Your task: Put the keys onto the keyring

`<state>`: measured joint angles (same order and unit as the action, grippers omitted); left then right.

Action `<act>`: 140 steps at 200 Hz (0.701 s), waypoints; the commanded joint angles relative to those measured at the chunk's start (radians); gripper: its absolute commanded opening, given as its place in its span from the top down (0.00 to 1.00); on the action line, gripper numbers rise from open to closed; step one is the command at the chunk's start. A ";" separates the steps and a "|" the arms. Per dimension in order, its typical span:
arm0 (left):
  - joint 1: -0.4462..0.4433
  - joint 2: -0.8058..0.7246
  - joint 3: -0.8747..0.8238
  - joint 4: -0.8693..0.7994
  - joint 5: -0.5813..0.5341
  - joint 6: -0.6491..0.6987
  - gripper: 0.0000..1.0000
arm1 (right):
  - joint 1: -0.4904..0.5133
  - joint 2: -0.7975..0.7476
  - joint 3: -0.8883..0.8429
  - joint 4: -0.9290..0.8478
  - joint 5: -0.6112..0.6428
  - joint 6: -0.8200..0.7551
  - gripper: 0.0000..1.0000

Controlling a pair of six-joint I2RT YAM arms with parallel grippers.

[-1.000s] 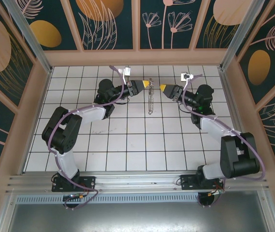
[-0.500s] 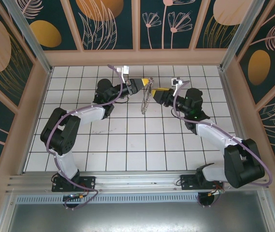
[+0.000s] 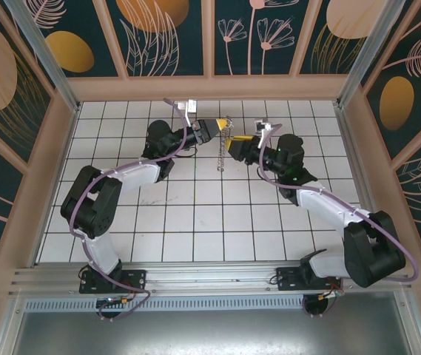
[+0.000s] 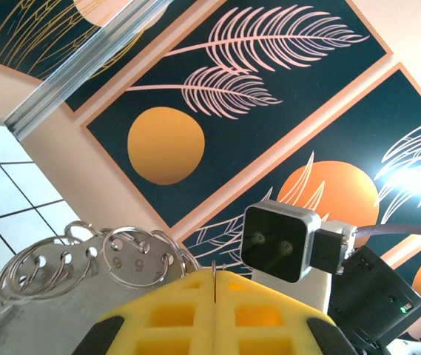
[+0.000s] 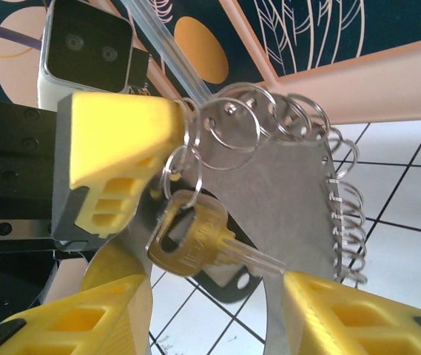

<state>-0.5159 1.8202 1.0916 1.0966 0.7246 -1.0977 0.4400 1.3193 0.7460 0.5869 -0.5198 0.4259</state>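
A: The keyring is seen held up off the tabletop, out toward twelve o'clock in the overhead view, dangling as a chain of rings.

B: It is pinched by the left claw, pads pressed together on the top rings, reaching in from nine o'clock.

A: The right claw is placed just beside the chain, coming from four o'clock. Its fingers are spread and nothing is gripped.

B: In the right wrist view a brass key is shown hanging between those spread fingers, head at ten o'clock, blade aimed at four. A small ring appears to be passed through its head hole.

A: So threading is judged done, or nearly, for that key. What is called for next?

B: Either the key is to be nipped and worked fully round the ring, or the claw is to be drawn clear. Whether the ring has closed behind the key cannot be told.

A: Obstacles?

B: A grey plate edged with more rings hangs right behind the key, so a snag is possible. The left wrist's camera housing sits close at eleven o'clock.
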 commanded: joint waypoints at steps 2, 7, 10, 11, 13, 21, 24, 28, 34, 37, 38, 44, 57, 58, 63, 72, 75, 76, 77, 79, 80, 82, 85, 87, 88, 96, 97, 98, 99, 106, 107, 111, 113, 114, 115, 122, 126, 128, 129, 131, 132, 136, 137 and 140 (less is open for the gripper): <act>0.004 -0.040 0.005 0.059 -0.005 -0.002 1.00 | 0.015 0.018 0.048 -0.001 0.018 -0.030 0.51; 0.004 -0.040 0.005 0.060 -0.004 -0.002 1.00 | 0.016 0.021 0.052 -0.001 0.018 -0.030 0.51; 0.004 -0.038 0.005 0.059 -0.004 -0.002 1.00 | 0.016 0.023 0.054 -0.003 0.020 -0.030 0.51; 0.004 -0.038 0.005 0.060 -0.004 -0.002 1.00 | 0.016 0.023 0.055 -0.003 0.021 -0.030 0.51; 0.004 -0.037 0.005 0.060 -0.003 -0.002 1.00 | 0.016 0.023 0.055 -0.004 0.022 -0.029 0.51; 0.004 -0.039 0.005 0.061 -0.003 -0.004 1.00 | 0.016 0.027 0.059 -0.005 0.028 -0.032 0.51; 0.004 -0.039 0.005 0.062 -0.003 -0.003 1.00 | 0.017 0.028 0.060 -0.007 0.031 -0.033 0.51; 0.004 -0.039 0.004 0.062 -0.004 -0.003 1.00 | 0.017 0.031 0.062 -0.009 0.034 -0.036 0.51; 0.004 -0.039 0.004 0.062 -0.002 -0.004 1.00 | 0.017 0.034 0.068 -0.014 0.039 -0.038 0.52; 0.004 -0.039 0.004 0.062 -0.002 -0.004 1.00 | 0.017 0.036 0.068 -0.015 0.042 -0.039 0.52; 0.004 -0.039 0.004 0.062 -0.003 -0.004 1.00 | 0.018 0.036 0.069 -0.015 0.042 -0.039 0.53; 0.004 -0.039 0.004 0.062 -0.002 -0.004 1.00 | 0.017 0.038 0.072 -0.017 0.044 -0.042 0.54; 0.004 -0.039 0.004 0.063 -0.001 -0.004 1.00 | 0.016 0.042 0.078 -0.021 0.049 -0.046 0.59; 0.004 -0.038 0.004 0.063 -0.001 -0.004 1.00 | 0.017 0.042 0.079 -0.021 0.049 -0.046 0.60; 0.004 -0.038 0.004 0.063 -0.002 -0.004 1.00 | 0.017 0.044 0.083 -0.022 0.049 -0.046 0.62; 0.004 -0.036 0.003 0.063 -0.004 -0.004 1.00 | 0.017 0.048 0.090 -0.022 0.040 -0.045 0.67; 0.004 -0.036 0.002 0.063 -0.004 -0.005 1.00 | 0.018 0.048 0.092 -0.022 0.033 -0.047 0.69; 0.004 -0.036 0.002 0.063 -0.005 -0.005 1.00 | 0.018 0.048 0.093 -0.021 0.031 -0.047 0.69; 0.004 -0.036 0.003 0.063 -0.004 -0.004 1.00 | 0.018 0.049 0.094 -0.022 0.028 -0.048 0.70; 0.004 -0.036 0.003 0.063 -0.004 -0.005 1.00 | 0.017 0.050 0.094 -0.021 0.023 -0.048 0.72; 0.004 -0.036 0.003 0.063 -0.004 -0.004 1.00 | 0.017 0.051 0.095 -0.021 0.021 -0.049 0.72; 0.004 -0.036 0.004 0.063 -0.004 -0.004 1.00 | 0.019 0.052 0.097 -0.022 0.017 -0.049 0.74; 0.004 -0.033 0.004 0.063 -0.005 -0.004 1.00 | 0.019 0.053 0.098 -0.022 0.010 -0.051 0.76; 0.004 -0.034 0.005 0.062 -0.006 -0.004 1.00 | 0.020 0.054 0.099 -0.023 0.005 -0.053 0.77; 0.004 -0.033 0.003 0.062 -0.007 -0.004 1.00 | 0.021 0.054 0.099 -0.024 0.003 -0.054 0.78; 0.004 -0.032 0.002 0.062 -0.008 -0.003 1.00 | 0.025 0.053 0.101 -0.028 -0.006 -0.060 0.82; 0.004 -0.032 0.002 0.062 -0.008 -0.003 1.00 | 0.025 0.052 0.101 -0.029 -0.007 -0.060 0.82; 0.004 -0.032 0.002 0.062 -0.009 -0.002 1.00 | 0.026 0.052 0.101 -0.029 -0.007 -0.061 0.83; 0.004 -0.032 0.002 0.061 -0.009 -0.002 1.00 | 0.027 0.052 0.101 -0.029 -0.009 -0.062 0.83; 0.004 -0.030 0.002 0.060 -0.013 -0.002 1.00 | 0.030 0.049 0.100 -0.030 -0.018 -0.069 0.86; 0.004 -0.030 0.002 0.060 -0.013 -0.002 1.00 | 0.030 0.049 0.099 -0.031 -0.019 -0.070 0.86; 0.004 -0.029 0.002 0.060 -0.015 -0.003 1.00 | 0.032 0.048 0.099 -0.033 -0.022 -0.072 0.87; 0.004 -0.028 0.002 0.060 -0.015 -0.002 1.00 | 0.034 0.046 0.099 -0.036 -0.023 -0.074 0.88; 0.004 -0.028 0.002 0.060 -0.015 -0.002 1.00 | 0.034 0.045 0.098 -0.036 -0.023 -0.074 0.88; 0.004 -0.027 0.002 0.060 -0.016 -0.002 1.00 | 0.034 0.045 0.098 -0.036 -0.024 -0.074 0.88; 0.004 -0.026 0.002 0.060 -0.019 -0.002 1.00 | 0.037 0.040 0.096 -0.041 -0.031 -0.080 0.91; 0.004 -0.026 0.001 0.061 -0.021 -0.003 1.00 | 0.039 0.036 0.095 -0.045 -0.035 -0.083 0.92; 0.004 -0.026 0.001 0.061 -0.021 -0.002 1.00 | 0.041 0.036 0.094 -0.046 -0.035 -0.084 0.93; 0.004 -0.026 0.002 0.060 -0.022 -0.002 1.00 | 0.041 0.036 0.094 -0.046 -0.035 -0.086 0.93; 0.004 -0.025 0.001 0.060 -0.022 -0.002 1.00 | 0.042 0.034 0.093 -0.049 -0.036 -0.087 0.94; 0.004 -0.025 0.001 0.060 -0.022 -0.002 1.00 | 0.042 0.033 0.092 -0.050 -0.036 -0.088 0.95; 0.004 -0.025 0.002 0.059 -0.024 -0.002 1.00 | 0.044 0.029 0.091 -0.054 -0.037 -0.091 0.97; 0.004 -0.025 0.001 0.059 -0.024 -0.002 1.00 | 0.044 0.028 0.090 -0.055 -0.038 -0.092 0.97; 0.004 -0.025 0.001 0.059 -0.026 -0.002 1.00 | 0.045 0.026 0.090 -0.058 -0.039 -0.094 0.98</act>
<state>-0.5159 1.8202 1.0916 1.0962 0.7208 -1.0977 0.4690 1.3647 0.8127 0.5468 -0.5209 0.3645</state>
